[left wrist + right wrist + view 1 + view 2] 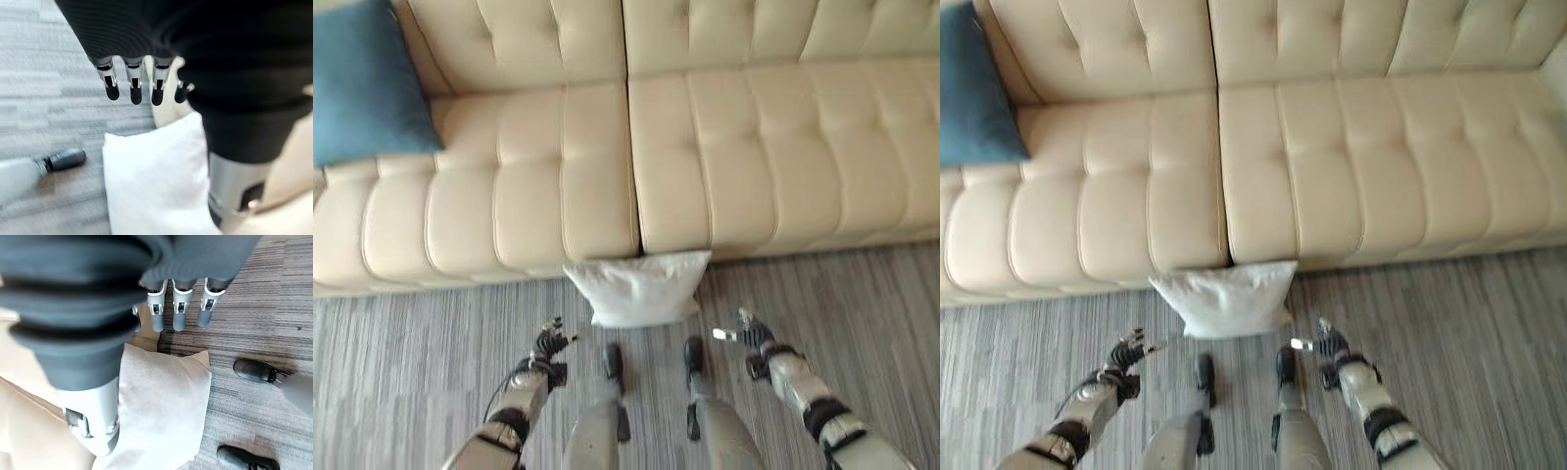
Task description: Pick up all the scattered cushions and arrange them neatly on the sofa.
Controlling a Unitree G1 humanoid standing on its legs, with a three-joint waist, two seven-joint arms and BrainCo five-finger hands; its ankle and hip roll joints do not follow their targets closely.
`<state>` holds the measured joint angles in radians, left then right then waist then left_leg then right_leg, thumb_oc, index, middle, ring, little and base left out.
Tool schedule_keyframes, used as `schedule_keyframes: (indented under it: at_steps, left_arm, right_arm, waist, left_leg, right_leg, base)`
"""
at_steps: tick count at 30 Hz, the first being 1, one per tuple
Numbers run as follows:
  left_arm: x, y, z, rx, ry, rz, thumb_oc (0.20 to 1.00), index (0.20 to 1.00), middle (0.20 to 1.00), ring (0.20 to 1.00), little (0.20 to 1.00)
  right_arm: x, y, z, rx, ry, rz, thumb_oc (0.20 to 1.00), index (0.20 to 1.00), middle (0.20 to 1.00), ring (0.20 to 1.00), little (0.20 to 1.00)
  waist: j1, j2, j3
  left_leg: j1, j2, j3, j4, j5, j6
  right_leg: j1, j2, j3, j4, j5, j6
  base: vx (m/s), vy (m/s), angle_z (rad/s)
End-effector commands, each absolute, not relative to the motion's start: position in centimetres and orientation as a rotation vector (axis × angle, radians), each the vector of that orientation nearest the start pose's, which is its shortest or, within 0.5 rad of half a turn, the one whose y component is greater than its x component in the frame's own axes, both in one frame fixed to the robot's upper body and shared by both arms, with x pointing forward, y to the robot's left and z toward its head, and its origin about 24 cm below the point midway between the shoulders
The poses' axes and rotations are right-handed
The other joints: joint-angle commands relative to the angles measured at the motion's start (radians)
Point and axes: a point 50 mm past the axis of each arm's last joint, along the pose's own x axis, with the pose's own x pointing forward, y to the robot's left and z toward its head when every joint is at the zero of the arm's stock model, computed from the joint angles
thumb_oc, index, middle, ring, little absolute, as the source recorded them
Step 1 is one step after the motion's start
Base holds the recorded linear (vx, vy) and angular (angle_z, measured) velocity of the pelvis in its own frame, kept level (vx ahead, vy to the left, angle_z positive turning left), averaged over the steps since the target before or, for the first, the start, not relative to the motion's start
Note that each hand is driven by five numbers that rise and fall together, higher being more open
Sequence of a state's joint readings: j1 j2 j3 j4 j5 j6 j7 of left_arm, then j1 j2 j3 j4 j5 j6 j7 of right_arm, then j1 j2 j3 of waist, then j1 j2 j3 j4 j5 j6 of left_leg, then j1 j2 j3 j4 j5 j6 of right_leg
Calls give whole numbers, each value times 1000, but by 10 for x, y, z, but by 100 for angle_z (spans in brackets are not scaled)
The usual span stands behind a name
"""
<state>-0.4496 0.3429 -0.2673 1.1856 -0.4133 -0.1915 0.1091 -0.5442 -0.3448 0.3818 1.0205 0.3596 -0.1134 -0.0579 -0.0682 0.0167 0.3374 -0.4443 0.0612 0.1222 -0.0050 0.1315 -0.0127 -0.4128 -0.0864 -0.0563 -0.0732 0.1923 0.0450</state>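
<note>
1 white cushion (641, 287) (on the floor) between left hand (548, 345) and right hand (751, 335), fingers straight.

The white square fabric cushion (641, 287) lies on the grey striped carpet (411, 352), its far edge tucked against the front of the cream tufted leather sofa (724, 166), so no way in from behind it. Open carpet on both its sides and its near side, with the left hand (551, 342) and right hand (747, 336) hovering apart from it, fingers straight. Up on the seat, a blue square fabric cushion (367, 83) fills the left end; the remaining seat is bare.
</note>
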Motion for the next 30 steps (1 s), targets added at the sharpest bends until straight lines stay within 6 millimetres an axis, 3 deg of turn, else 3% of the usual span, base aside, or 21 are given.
schedule_keyframes:
  at_steps: [1,5,6,7,9,11,12,13,14,16,17,19,20,21,24,26,27,28,30]
  left_arm:
    - [292,278,-30,191,461,336,1000,1000,1000,1000,1000]
    - [316,294,4,192,377,393,1000,1000,1000,1000,1000]
    - [316,294,4,192,377,393,1000,1000,1000,1000,1000]
    - [323,297,16,199,348,404,1000,1000,1000,1000,1000]
    - [342,293,41,218,283,398,1000,1000,1000,1000,1000]
    - [359,282,63,228,209,365,1000,1000,1000,1000,1000]
    - [359,282,63,228,208,365,1000,1000,1000,1000,1000]
    - [370,273,80,230,146,341,1000,1000,1000,1000,1000]
    - [386,249,103,226,60,267,1000,1000,1000,1000,1000]
    - [399,220,129,205,-44,194,1000,1000,1000,1000,1000]
    - [400,220,129,205,-45,194,1000,1000,1000,1000,1000]
    - [407,189,148,176,-129,110,1000,1000,1000,1000,1000]
    - [410,160,163,175,-206,21,1000,1000,1000,1000,1000]
    - [409,144,172,181,-261,-27,1000,1000,1000,1000,1000]
    - [403,110,192,184,-379,-126,1000,1000,1000,1000,1000]
    - [399,96,198,186,-434,-159,1000,1000,1000,1000,1000]
    - [396,90,205,188,-477,-165,598,598,598,598,598]
    - [394,85,209,188,-501,-174,200,200,200,200,200]
    - [388,72,215,125,-548,-189,200,200,200,200,200]
  right_arm:
    - [331,-210,-1,-200,318,-82,1000,1000,1000,1000,1000]
    - [360,-208,43,-180,175,-118,1000,1000,1000,1000,1000]
    - [360,-208,43,-180,175,-118,1000,1000,1000,1000,1000]
    - [367,-206,55,-161,133,-122,1000,1000,1000,1000,1000]
    - [382,-194,83,-135,48,-114,1000,1000,1000,1000,1000]
    - [392,-181,106,-135,-29,-88,1000,1000,1000,1000,1000]
    - [392,-181,107,-135,-30,-88,1000,1000,1000,1000,1000]
    - [397,-175,122,-142,-76,-74,1000,1000,1000,1000,1000]
    - [402,-160,142,-146,-144,-34,1000,1000,1000,1000,1000]
    - [405,-142,158,-146,-200,7,1000,1000,1000,1000,1000]
    - [405,-142,158,-146,-201,7,1000,1000,1000,1000,1000]
    - [406,-127,168,-131,-236,43,1000,1000,1000,1000,1000]
    - [405,-114,174,-117,-263,82,1000,1000,1000,1000,1000]
    - [404,-109,177,-98,-284,97,1000,1000,1000,1000,1000]
    - [399,-95,189,10,-352,140,1000,1000,1000,1000,1000]
    - [397,-89,196,68,-389,157,862,862,862,862,862]
    - [395,-85,203,109,-424,173,338,338,338,338,338]
    - [394,-84,208,134,-446,174,200,200,200,200,200]
    - [390,-77,215,188,-487,194,200,200,200,200,200]
  waist:
    - [3,-48,-10]
    - [-7,-41,31]
    - [-7,-40,28]
    - [-10,-38,38]
    - [-17,-33,35]
    - [-20,-30,29]
    - [-20,-30,27]
    - [-22,-27,27]
    - [-24,-26,24]
    - [-25,-24,19]
    - [-25,-24,18]
    - [-24,-19,13]
    - [-22,-17,10]
    - [-21,-14,7]
    - [-16,-12,-9]
    - [-14,-10,-22]
    - [-13,-9,-29]
    - [-12,-8,-37]
    - [-11,-6,-49]
  left_leg:
    - [-63,63,-29,200,-193,-63]
    - [-273,77,-61,317,-213,-62]
    - [-278,77,-62,320,-214,-62]
    - [-324,81,-76,362,-255,-67]
    - [-479,88,-104,442,-273,-66]
    - [-557,90,-118,477,-282,-66]
    - [-563,90,-120,479,-283,-66]
    - [-603,89,-128,489,-285,-65]
    - [-655,78,-138,507,-284,-62]
    - [-708,70,-145,518,-284,-58]
    - [-711,70,-146,520,-285,-57]
    - [-752,59,-154,530,-286,-53]
    - [-784,53,-158,537,-285,-52]
    - [-796,48,-158,537,-283,-50]
    - [-828,39,-165,543,-286,-46]
    - [-841,38,-168,539,-286,-44]
    - [-848,38,-168,540,-287,-44]
    - [-851,36,-168,537,-289,-43]
    - [-858,32,-169,541,-291,-41]
  right_leg:
    - [-50,-64,86,240,-256,55]
    - [-266,-56,95,366,-281,56]
    - [-270,-56,95,368,-281,56]
    - [-318,-50,102,413,-315,58]
    - [-469,-50,105,500,-338,56]
    - [-549,-55,106,536,-347,54]
    - [-554,-55,106,539,-348,54]
    - [-597,-55,108,559,-352,57]
    - [-653,-54,111,584,-361,54]
    - [-706,-55,110,605,-370,53]
    - [-709,-56,110,606,-371,53]
    - [-748,-56,113,622,-379,51]
    - [-777,-57,115,632,-382,50]
    - [-789,-56,114,635,-383,50]
    - [-818,-53,116,640,-384,50]
    - [-831,-53,117,638,-383,52]
    - [-839,-53,118,635,-380,54]
    - [-841,-54,118,632,-380,55]
    - [-850,-53,120,639,-383,54]
  base:
    - [-185,10,-5]
    - [-109,19,2]
    - [13,18,13]
    - [36,11,14]
    - [21,-10,12]
    - [31,-15,21]
    - [31,-16,20]
    - [49,-31,9]
    - [62,-45,2]
    - [48,-45,7]
    - [26,-27,15]
    - [28,-33,14]
    - [31,-27,9]
    - [23,-19,6]
    - [15,17,5]
    - [26,15,6]
    - [19,21,5]
    - [0,0,0]
    - [0,0,0]
